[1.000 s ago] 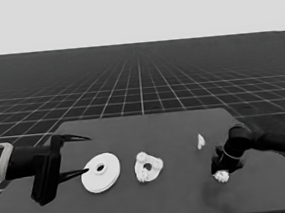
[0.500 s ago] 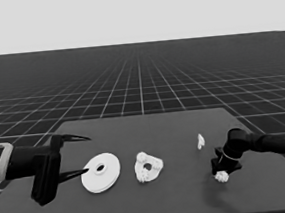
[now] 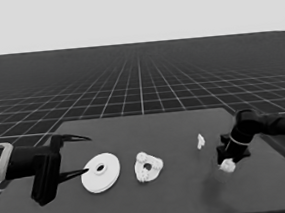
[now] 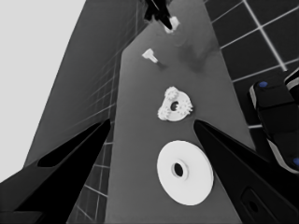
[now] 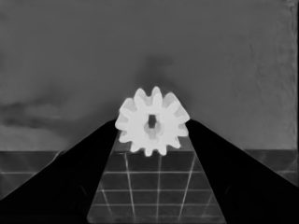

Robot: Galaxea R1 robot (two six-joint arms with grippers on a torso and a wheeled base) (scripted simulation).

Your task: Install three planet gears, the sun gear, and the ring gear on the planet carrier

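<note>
The right gripper (image 3: 228, 163) pinches a small white toothed gear (image 5: 152, 122) between both fingers, right of the smaller white round part (image 3: 148, 166); its arm has drawn back since a second ago. Left of that part lies the larger white round part (image 3: 101, 172), beside the parked left gripper (image 3: 79, 155), spread wide.

larger round part (image 3: 101, 172): flat, left of centre
smaller round part (image 3: 148, 166): centre, gears (image 4: 174, 94) on it
fourth gear (image 5: 152, 122): right, clamped between gripper fingers
</note>
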